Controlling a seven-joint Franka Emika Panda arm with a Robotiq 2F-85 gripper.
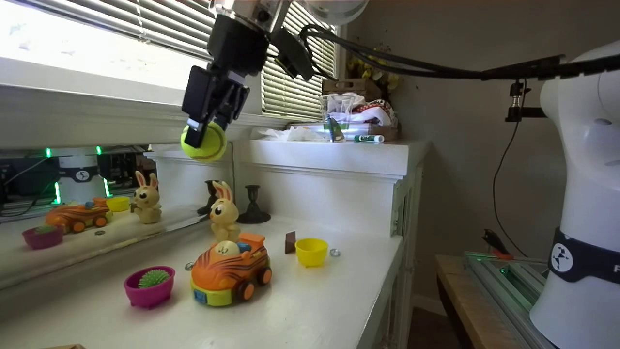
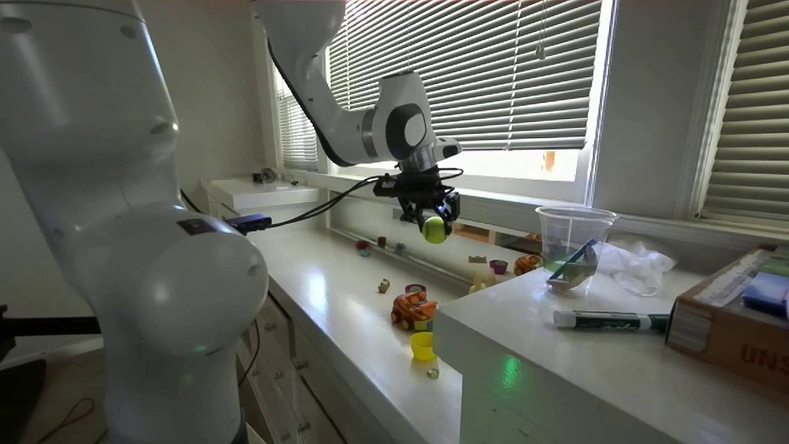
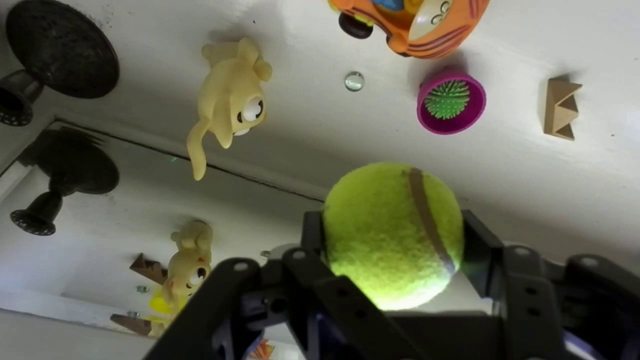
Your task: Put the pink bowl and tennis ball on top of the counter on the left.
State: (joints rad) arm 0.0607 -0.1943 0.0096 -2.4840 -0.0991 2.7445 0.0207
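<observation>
The tennis ball (image 3: 385, 245) is held between the two fingers of my gripper (image 3: 392, 235) in the wrist view. In both exterior views the gripper (image 1: 207, 131) holds the ball (image 1: 214, 148) in the air, above the counter (image 1: 310, 310) and in front of the mirrored wall. The ball also shows below the gripper in an exterior view (image 2: 434, 231). The pink bowl (image 1: 150, 294) stands upright on the counter with a green spiky ball (image 1: 154, 278) in it. In the wrist view the bowl (image 3: 457, 125) lies beyond the held ball, apart from it.
An orange toy car (image 1: 230, 271) stands beside the bowl. A rabbit figure (image 1: 224, 215), a yellow cup (image 1: 311, 252) and a dark candlestick (image 1: 253, 208) stand farther along the counter. A brown folded piece (image 3: 561, 109) lies near the bowl. The window ledge (image 1: 87, 116) juts out above the mirror.
</observation>
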